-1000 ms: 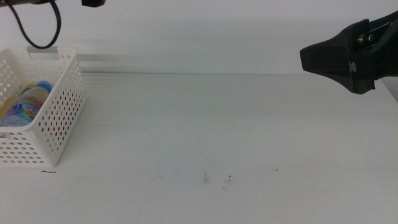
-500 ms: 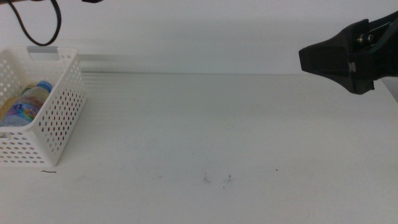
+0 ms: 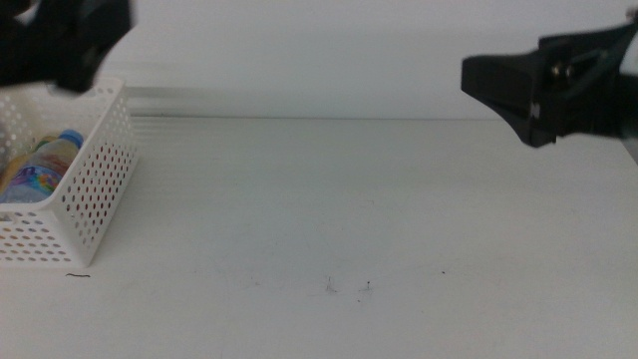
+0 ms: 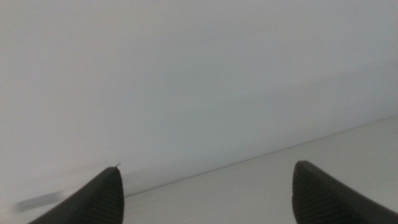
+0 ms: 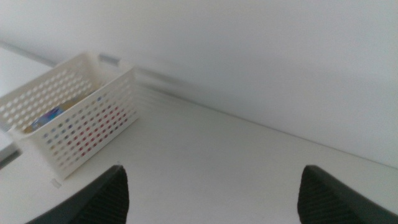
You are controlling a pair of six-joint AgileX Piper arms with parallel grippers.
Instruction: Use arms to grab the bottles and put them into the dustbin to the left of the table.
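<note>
basket [image 3: 85,189]: we see white perforated plastic, rectangular, at table's 9 o'clock edge
contents: clear bottle [image 3: 45,165] with blue cap, lying inside; something yellowish beside it, unclear
table [image 3: 349,209]: flat white top, tiny dark specks
left gripper [image 4: 205,193]: above the basket, fingers released, holding nothing
right gripper [image 5: 211,193]: at 2 o'clock, raised, fingers spread, empty

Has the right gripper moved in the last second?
Yes. In the middle view the right gripper has shifted left toward the white basket and slightly up; its tip sits farther from the picture's right edge.
</note>
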